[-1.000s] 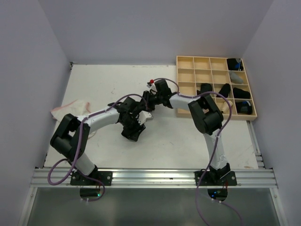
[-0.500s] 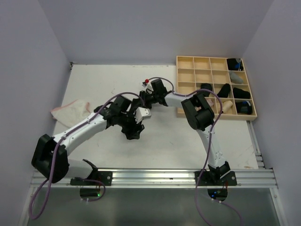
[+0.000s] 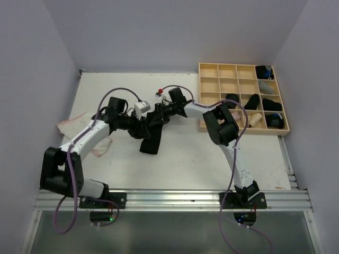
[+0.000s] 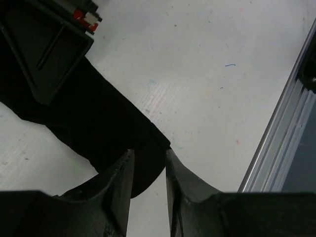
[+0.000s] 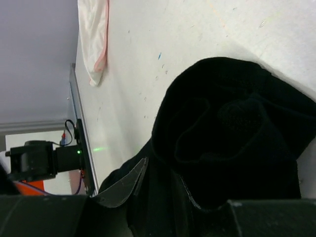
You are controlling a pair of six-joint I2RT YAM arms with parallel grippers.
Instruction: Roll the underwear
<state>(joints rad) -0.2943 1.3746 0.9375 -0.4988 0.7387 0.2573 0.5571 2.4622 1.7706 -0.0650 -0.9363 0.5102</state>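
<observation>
Cloth under test: one black brief, lying on the middle of the tabletop with only the right claw at its far end, its other end trailing toward the near side.

Handling, as judged: light, limp, no stiffness of its own. It sags wherever it is unsupported, and a roll should loosen as soon as tension drops. Surface looks matte, so not slippery, but thin layers can slide over each other. Not fragile. Best hold is on the hem or a corner, where the fabric is doubled, with one claw at each end so the band stays taut while it is turned.

Left claw: fingers narrow, with the gap between them empty, above the black cloth. Right claw: closed on the bunched end of the same brief.

View notes:
- Top view alone shows the layout: wooden grid tray at far right with dark rolls in several compartments, and a pale brief lying well apart at the left edge.
- Left wrist view alone shows the flat band of cloth running away from the fingers to the other claw's body.
- Right wrist view alone shows the curled folds at the bunched end, partly rolled. The top view gives only a dark mass there.
</observation>
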